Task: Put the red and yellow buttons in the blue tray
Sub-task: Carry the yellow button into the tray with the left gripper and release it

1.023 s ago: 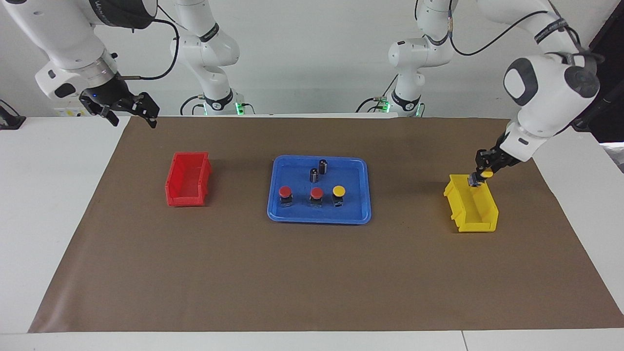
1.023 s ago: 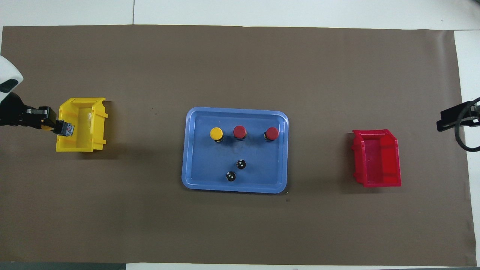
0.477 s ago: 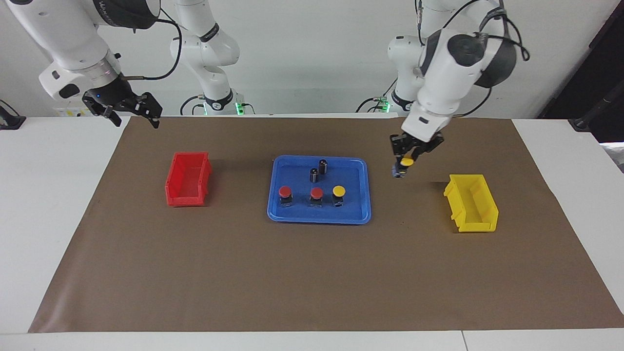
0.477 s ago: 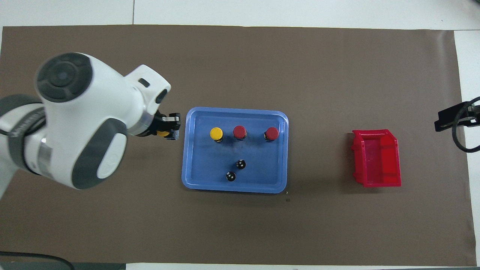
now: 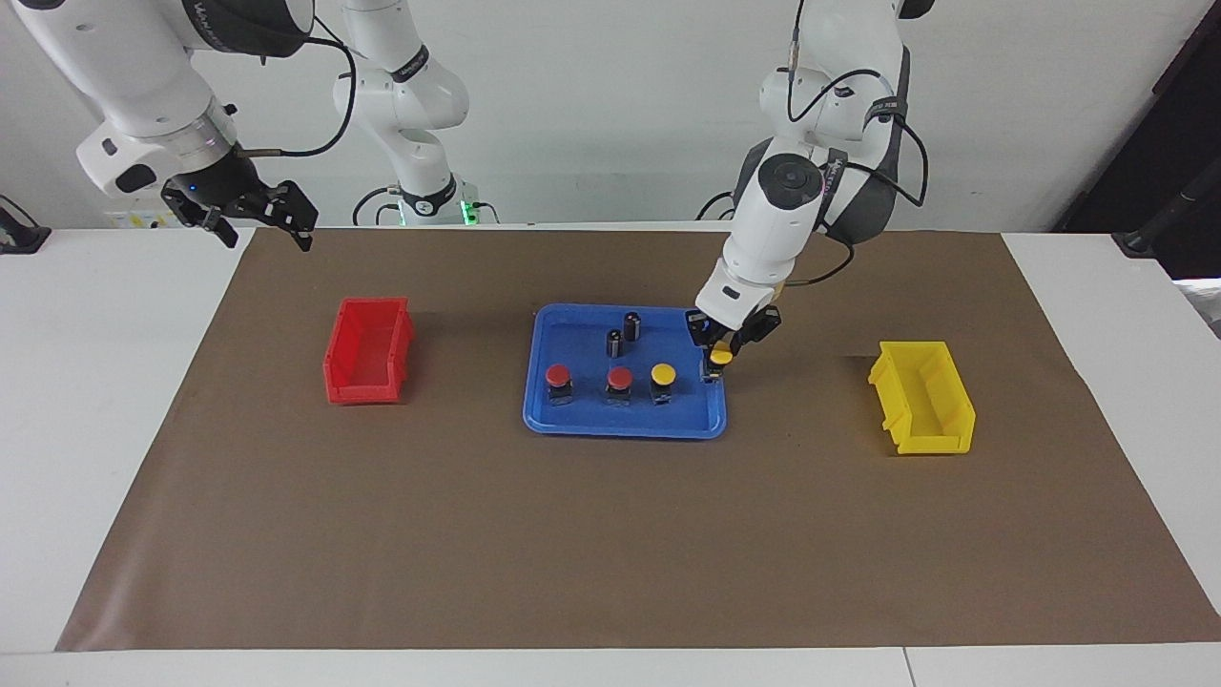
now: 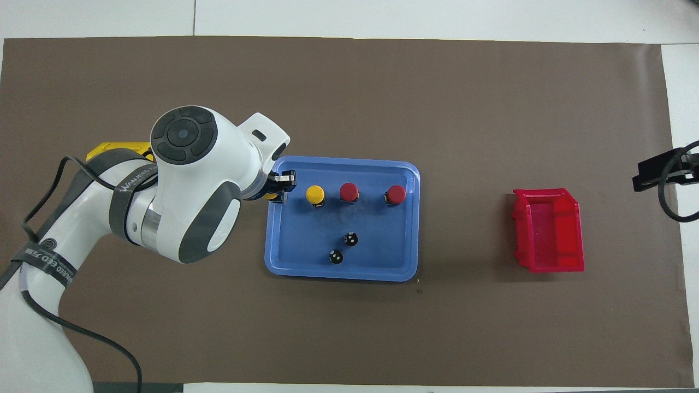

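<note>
While the right gripper [image 5: 256, 221] is held raised over the edge of the brown mat [image 5: 610, 534] at the right arm's end of the surface, with its jaws apart and nothing between them, and that arm waits, the left gripper [image 5: 717, 361] is lowered over the rim of the blue tray [image 5: 625, 425] at the tray's end toward the left arm. Its jaws are clamped on a yellow button [image 5: 721, 357], which is carried just above the tray's rim; whether it touches the tray cannot be told. Inside the tray, three buttons are set upright in a row: another yellow button [image 5: 663, 382] nearest the held one, then a red button [image 5: 620, 385] in the middle, and a second red button [image 5: 559, 383] toward the right arm's end. Two dark cylinders [image 5: 622, 335] are stood in the tray as well, nearer to the robots than the row. A yellow bin [image 5: 922, 397] is placed on the mat toward the left arm's end, well apart from the tray, and a red bin [image 5: 369, 350] is placed toward the right arm's end; no button is seen in either.
</note>
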Controlling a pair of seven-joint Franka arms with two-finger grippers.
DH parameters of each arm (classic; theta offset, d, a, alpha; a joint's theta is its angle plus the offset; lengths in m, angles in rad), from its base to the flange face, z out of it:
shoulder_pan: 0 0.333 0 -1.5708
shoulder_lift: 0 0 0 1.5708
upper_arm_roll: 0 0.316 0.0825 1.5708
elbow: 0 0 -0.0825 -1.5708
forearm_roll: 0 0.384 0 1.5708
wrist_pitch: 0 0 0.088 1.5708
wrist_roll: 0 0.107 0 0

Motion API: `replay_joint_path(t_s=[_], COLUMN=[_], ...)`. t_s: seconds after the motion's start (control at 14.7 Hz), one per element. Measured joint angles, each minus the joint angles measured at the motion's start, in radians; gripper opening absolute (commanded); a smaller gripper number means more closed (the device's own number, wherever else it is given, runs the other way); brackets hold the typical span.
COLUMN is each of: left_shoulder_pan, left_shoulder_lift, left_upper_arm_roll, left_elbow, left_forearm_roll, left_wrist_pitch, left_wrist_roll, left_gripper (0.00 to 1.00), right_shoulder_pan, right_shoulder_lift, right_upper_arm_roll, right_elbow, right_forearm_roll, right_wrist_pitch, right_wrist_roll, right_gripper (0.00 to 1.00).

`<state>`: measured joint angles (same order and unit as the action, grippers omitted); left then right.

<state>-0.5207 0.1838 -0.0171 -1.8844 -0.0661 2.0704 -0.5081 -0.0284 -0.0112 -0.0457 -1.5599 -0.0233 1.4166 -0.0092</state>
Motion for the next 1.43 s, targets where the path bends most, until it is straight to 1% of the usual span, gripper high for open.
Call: replay_joint_path(t_s=[0.2, 0.48, 0.55, 0.61, 0.68, 0.75, 0.89, 1.02, 1.23, 1.3, 1.43], left_shoulder_pan=[-0.001, -0.008, -0.012, -0.015, -0.017, -0.017, -0.017, -0.015, 0.008, 0.032, 0.096], left_shoulder_lift=[0.043, 0.075, 0.081, 0.085, 0.089, 0.091, 0.091, 0.09, 0.073, 0.056, 0.004], left_upper_arm_roll=[-0.002, -0.005, -0.005, -0.006, -0.006, -0.006, -0.005, -0.002, 0.016, 0.02, 0.027], left_elbow=[-0.002, -0.002, -0.002, -0.002, -0.002, -0.002, 0.001, 0.03, 0.143, 0.173, 0.199], left_forearm_roll=[-0.001, -0.019, -0.028, -0.032, -0.033, -0.033, -0.034, -0.034, -0.034, -0.034, -0.034], left_wrist_pitch=[0.037, 0.087, 0.097, 0.104, 0.111, 0.113, 0.112, 0.062, -0.119, -0.171, -0.242], left_wrist_roll=[0.003, 0.003, 0.003, 0.003, 0.003, 0.003, 0.003, 0.004, 0.05, 0.095, 0.182], left_gripper=[0.02, 0.02, 0.14, 0.57, 0.93, 1.0, 1.0, 1.0, 1.0, 1.0, 1.0], right_shoulder_pan=[0.0, 0.0, 0.0, 0.0, 0.0, 0.0, 0.0, 0.0, 0.0, 0.0, 0.0], right_shoulder_lift=[0.0, 0.0, 0.0, 0.0, 0.0, 0.0, 0.0, 0.0, 0.0, 0.0, 0.0], right_upper_arm_roll=[0.0, 0.0, 0.0, 0.0, 0.0, 0.0, 0.0, 0.0, 0.0, 0.0, 0.0], right_elbow=[0.0, 0.0, 0.0, 0.0, 0.0, 0.0, 0.0, 0.0, 0.0, 0.0, 0.0], right_forearm_roll=[0.0, 0.0, 0.0, 0.0, 0.0, 0.0, 0.0, 0.0, 0.0, 0.0, 0.0], right_wrist_pitch=[0.0, 0.0, 0.0, 0.0, 0.0, 0.0, 0.0, 0.0, 0.0, 0.0, 0.0], right_wrist_roll=[0.0, 0.0, 0.0, 0.0, 0.0, 0.0, 0.0, 0.0, 0.0, 0.0, 0.0], right_gripper=[1.0, 1.0, 1.0, 1.0, 1.0, 1.0, 1.0, 1.0, 1.0, 1.0, 1.0])
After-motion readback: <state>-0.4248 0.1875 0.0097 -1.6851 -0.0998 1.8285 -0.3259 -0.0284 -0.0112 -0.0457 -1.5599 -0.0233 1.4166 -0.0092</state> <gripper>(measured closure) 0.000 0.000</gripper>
